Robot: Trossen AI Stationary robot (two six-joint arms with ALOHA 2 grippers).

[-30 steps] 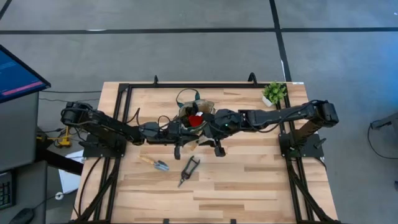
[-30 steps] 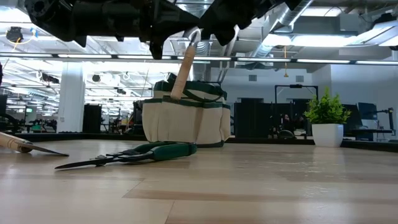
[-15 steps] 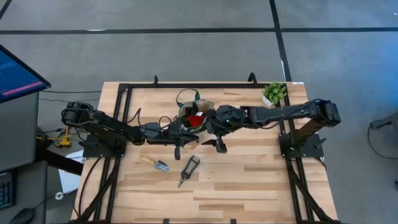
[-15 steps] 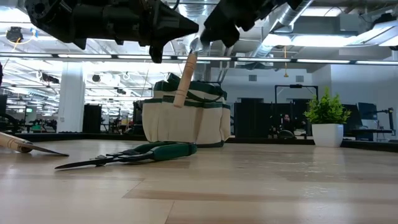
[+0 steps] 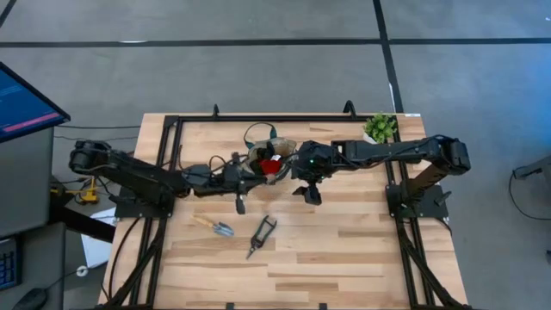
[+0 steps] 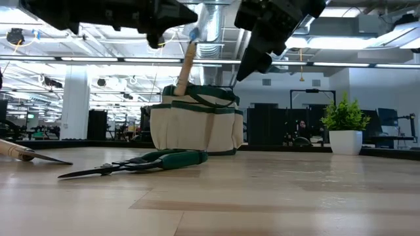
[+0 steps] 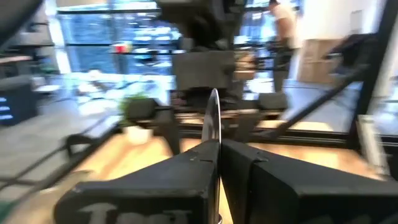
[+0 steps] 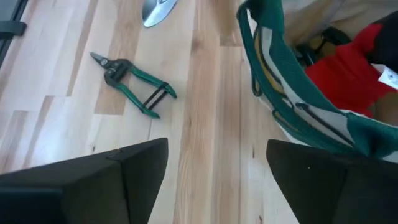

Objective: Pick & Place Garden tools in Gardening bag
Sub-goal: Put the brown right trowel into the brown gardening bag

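**Wood-handled tool held over the bag**

The gardening bag (image 5: pixel 269 155) stands upright near the far middle of the surface (image 5: pixel 344 250), its cream sides and green trim clear in the low view (image 6: pixel 195 126). A red-and-black piece (image 8: pixel 348 68) lies inside it. The left hand (image 5: pixel 244 172) is clamped on the metal blade of a wood-handled tool (image 6: pixel 184 64), whose wooden handle hangs tilted down to the bag's top edge. The right hand (image 5: pixel 308 191) hovers just beside the bag, its fingers (image 8: pixel 112 180) spread apart and holding nothing. The green-handled pruners (image 5: pixel 261 234) and a silver trowel (image 5: pixel 215 226) lie nearer the front. A potted plant (image 5: pixel 380 129) stands at the far right corner.
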